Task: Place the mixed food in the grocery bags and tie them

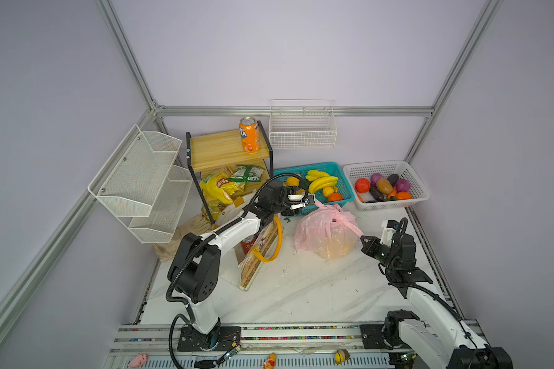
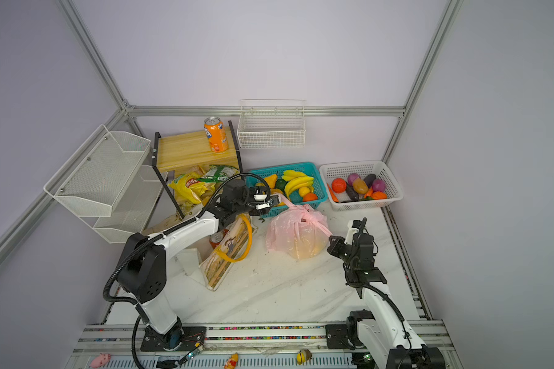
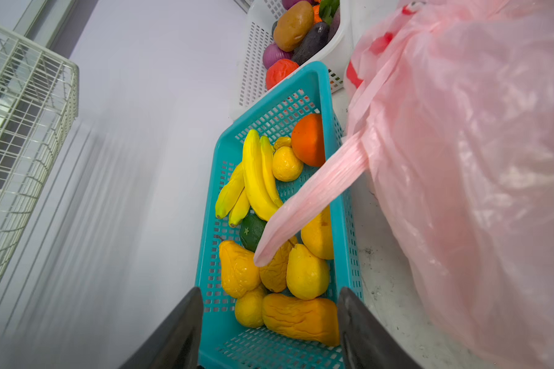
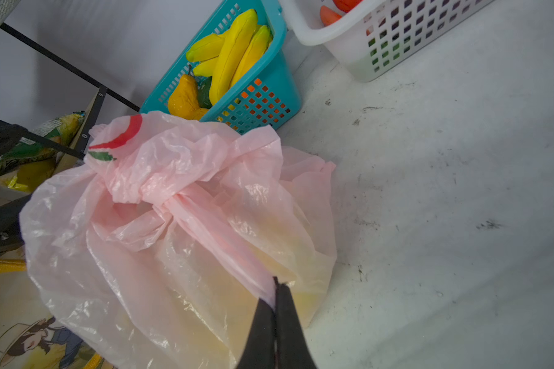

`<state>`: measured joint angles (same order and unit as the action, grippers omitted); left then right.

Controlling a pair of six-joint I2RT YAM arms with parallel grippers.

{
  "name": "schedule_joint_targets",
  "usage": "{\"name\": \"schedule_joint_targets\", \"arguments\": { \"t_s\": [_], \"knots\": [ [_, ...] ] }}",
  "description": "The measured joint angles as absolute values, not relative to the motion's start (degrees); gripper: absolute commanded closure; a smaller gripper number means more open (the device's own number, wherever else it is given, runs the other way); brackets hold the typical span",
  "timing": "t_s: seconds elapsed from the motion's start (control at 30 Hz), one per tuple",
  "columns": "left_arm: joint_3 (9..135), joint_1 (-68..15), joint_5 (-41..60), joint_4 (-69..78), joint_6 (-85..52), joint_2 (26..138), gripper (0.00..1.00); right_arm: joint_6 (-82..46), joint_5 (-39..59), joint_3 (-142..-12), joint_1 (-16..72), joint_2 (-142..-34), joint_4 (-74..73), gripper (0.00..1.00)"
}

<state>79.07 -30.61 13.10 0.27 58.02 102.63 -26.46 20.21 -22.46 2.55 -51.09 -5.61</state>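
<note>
Pink bag (image 1: 325, 234) sits mid-table, knot formed. Right gripper (image 4: 275, 289) pinches one handle tail; left gripper (image 3: 271, 319) stands wide, other tail (image 3: 314, 195) loose. Left should grip near knot, pull apart evenly.

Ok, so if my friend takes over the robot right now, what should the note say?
Left gripper: open, holding nothing; a loose pink handle hangs before it, near the teal basket.
Right gripper: shut on the other handle of the pink bag.
Pink bag: on the table, knotted on top, yellowish fruit showing through.
Canvas tote: lying under the left arm, handles untied, red cola can at its mouth.
Left to do: probably snug the knot, then tie the tote.
</note>
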Motion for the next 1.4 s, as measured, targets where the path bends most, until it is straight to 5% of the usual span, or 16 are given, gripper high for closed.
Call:
{"name": "schedule_joint_targets", "arguments": {
  "t_s": [0.53, 0.67, 0.87, 1.17, 1.4],
  "knots": [
    [94.78, -31.7, 10.44, -8.27, 70.02, 117.54, 0.36, -24.91, 22.39, -23.68, 2.55, -52.4, -7.03, 1.0],
    [96.36, -31.86, 10.81, -8.8, 70.08, 120.01, 0.53, -24.86, 22.37, -23.68, 2.55, -52.4, -7.05, 1.0],
    [96.42, -32.29, 11.66, -7.25, 68.14, 120.55, 1.0, -24.75, 21.89, -23.9, 2.55, -52.36, -6.66, 1.0],
    [91.53, -32.51, 9.17, -0.47, 65.25, 116.86, 1.0, -29.34, 19.44, -23.11, 1.72, -46.61, -4.86, 1.0],
    [86.04, -32.45, 10.37, 0.64, 65.14, 115.09, 1.0, -36.05, 27.0, -15.2, -9.15, -42.85, -6.31, 1.0]
  ]
}}
